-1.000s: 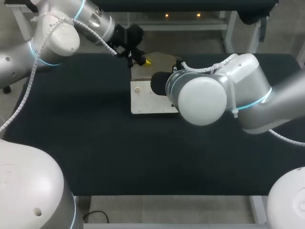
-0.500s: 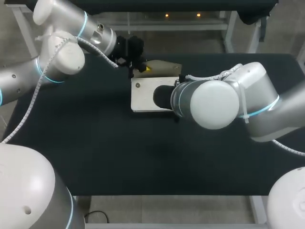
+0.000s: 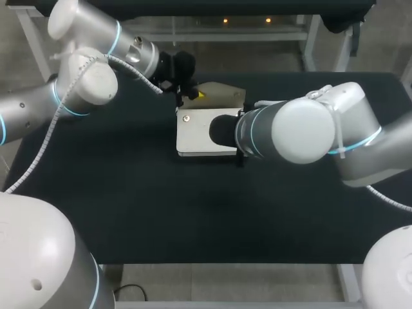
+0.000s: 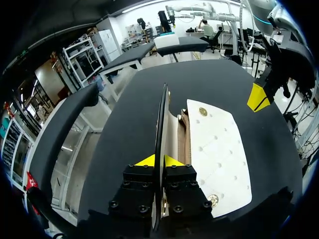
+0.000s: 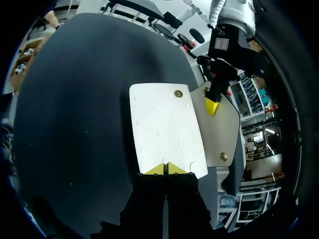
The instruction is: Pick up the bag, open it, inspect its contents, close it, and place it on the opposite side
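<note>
Left tool (image 4: pixel 159 160) is pinching the raised flap (image 4: pixel 162 114) of the white bag (image 3: pixel 199 132). Right tool (image 5: pixel 166 168), tips closed together, is held at the bag's edge above the black worktop (image 3: pixel 129 193).

The left arm (image 3: pixel 84 71) and right arm (image 3: pixel 302 132) are silver-grey with rounded white joint caps and cyan rings; a white ribbed cable (image 3: pixel 42 138) runs along the left one. The left hand (image 4: pixel 159 160) and right hand (image 5: pixel 166 168) are black, bolt-studded and yellow-tipped.
</note>
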Available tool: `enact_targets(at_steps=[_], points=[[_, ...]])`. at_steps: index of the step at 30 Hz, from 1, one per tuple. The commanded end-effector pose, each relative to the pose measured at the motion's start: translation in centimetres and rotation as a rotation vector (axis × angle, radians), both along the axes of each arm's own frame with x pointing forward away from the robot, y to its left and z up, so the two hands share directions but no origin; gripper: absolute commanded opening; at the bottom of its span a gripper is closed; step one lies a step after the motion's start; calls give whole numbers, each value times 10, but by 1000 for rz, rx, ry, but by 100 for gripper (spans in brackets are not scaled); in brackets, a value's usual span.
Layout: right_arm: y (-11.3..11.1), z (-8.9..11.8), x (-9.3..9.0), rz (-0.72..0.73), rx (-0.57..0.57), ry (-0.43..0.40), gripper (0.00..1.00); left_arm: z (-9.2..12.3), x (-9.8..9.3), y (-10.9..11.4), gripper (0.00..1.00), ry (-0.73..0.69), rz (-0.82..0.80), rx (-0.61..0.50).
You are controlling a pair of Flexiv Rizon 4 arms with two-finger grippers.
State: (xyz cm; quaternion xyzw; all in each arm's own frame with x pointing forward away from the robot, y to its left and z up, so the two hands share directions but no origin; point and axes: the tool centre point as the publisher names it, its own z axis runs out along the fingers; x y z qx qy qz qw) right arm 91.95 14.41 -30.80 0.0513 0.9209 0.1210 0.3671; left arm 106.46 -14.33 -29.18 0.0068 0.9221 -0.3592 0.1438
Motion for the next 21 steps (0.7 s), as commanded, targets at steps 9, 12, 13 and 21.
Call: enact_targets(at_steps=[9,12,13,21], points=[[8,-20,-4,10,-7,-9,0,-15,33,3,0,-63,39,-8],[11,-22,-4,5,-7,-14,0,-14,43,4,0,-80,37,-16],[12,-23,-5,4,-11,-22,0,-13,45,4,0,-96,27,-20],[15,-35,-8,-17,-46,-51,0,-15,39,-3,0,-143,-74,22]])
